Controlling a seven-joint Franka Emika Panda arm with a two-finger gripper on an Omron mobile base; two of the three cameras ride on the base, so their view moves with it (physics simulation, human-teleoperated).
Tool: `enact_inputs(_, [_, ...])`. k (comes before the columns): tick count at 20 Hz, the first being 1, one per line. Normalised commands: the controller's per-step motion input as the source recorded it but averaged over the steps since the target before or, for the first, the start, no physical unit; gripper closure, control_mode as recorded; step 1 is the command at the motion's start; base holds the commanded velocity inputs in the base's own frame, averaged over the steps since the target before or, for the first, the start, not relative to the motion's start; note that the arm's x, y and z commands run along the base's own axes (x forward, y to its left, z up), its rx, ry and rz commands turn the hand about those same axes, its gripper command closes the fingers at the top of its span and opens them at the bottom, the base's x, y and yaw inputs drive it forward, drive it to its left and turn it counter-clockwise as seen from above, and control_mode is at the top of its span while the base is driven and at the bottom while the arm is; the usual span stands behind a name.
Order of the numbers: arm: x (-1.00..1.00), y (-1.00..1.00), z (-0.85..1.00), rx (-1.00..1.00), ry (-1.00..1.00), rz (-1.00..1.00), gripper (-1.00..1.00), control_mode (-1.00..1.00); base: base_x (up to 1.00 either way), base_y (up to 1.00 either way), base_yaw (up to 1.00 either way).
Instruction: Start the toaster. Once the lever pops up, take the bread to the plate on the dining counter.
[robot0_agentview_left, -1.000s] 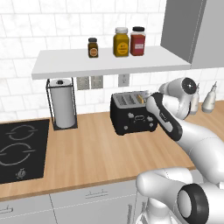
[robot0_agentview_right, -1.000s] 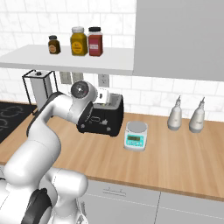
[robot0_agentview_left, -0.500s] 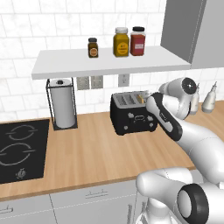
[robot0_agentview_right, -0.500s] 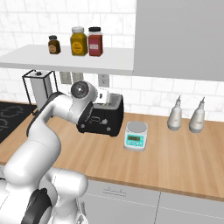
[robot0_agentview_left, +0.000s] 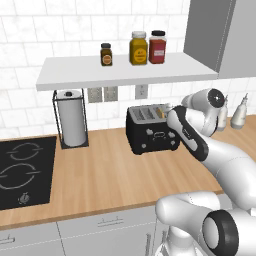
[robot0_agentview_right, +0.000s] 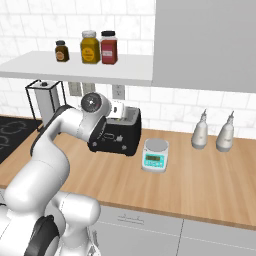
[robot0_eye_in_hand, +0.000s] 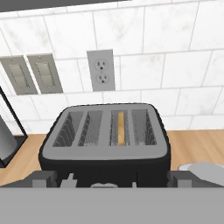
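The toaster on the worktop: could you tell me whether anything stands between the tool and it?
Nothing visible does. In the hand view the toaster lies straight ahead of the open tool, its four slots unobstructed, the bread in the third slot from the left. The scale sits off to one side.

One toaster (robot0_agentview_left: 152, 132), three shelf jars (robot0_agentview_left: 138, 48), two bottles (robot0_agentview_right: 212, 133), one scale (robot0_agentview_right: 155, 155), one paper-towel roll (robot0_agentview_left: 71, 124).
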Motion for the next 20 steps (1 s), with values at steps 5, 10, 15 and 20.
enact_inputs(5, [0.00, 0.00, 0.00, 0.00, 0.00, 0.00, -1.00, -1.00, 0.00, 0.00, 0.00])
enact_inputs(10, [0.00, 0.00, 0.00, 0.00, 0.00, 0.00, -1.00, -1.00, 0.00, 0.00, 0.00])
enact_inputs(15, [0.00, 0.00, 0.00, 0.00, 0.00, 0.00, -1.00, -1.00, 0.00, 0.00, 0.00])
enact_inputs(20, [0.00, 0.00, 0.00, 0.00, 0.00, 0.00, -1.00, -1.00, 0.00, 0.00, 0.00])
